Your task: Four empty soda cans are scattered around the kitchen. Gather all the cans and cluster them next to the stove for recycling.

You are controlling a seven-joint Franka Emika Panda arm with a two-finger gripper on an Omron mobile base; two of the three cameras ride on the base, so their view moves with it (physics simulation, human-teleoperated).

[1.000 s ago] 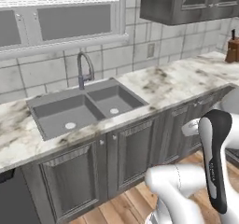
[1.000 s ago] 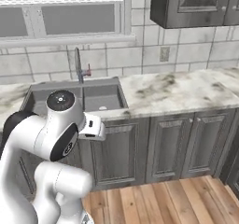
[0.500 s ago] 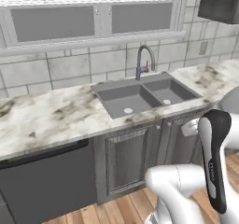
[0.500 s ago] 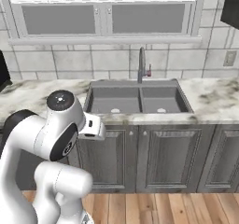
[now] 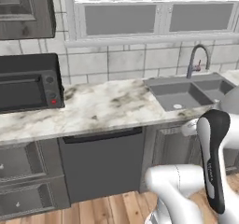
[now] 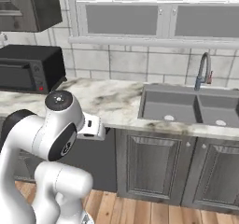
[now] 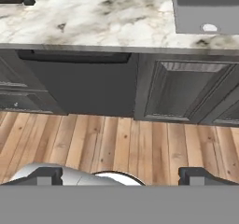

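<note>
One microwave [image 5: 28, 82] sits on the marble table [image 5: 102, 107], beside one sink [image 5: 193, 91] with two basins and one tap [image 5: 196, 59]. The jaws stand spread wide over the wood floor [image 7: 116, 143], pinching nothing. No writing can be read.

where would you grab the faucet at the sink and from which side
Grip the faucet on its upright stem below the curved arch, coming from the front over the sink. The stem is narrow and vertical, and the tiled wall stands close behind it.

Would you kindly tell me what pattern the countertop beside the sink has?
The countertop is white marble with grey-brown veining, clearest in the left base view.
</note>
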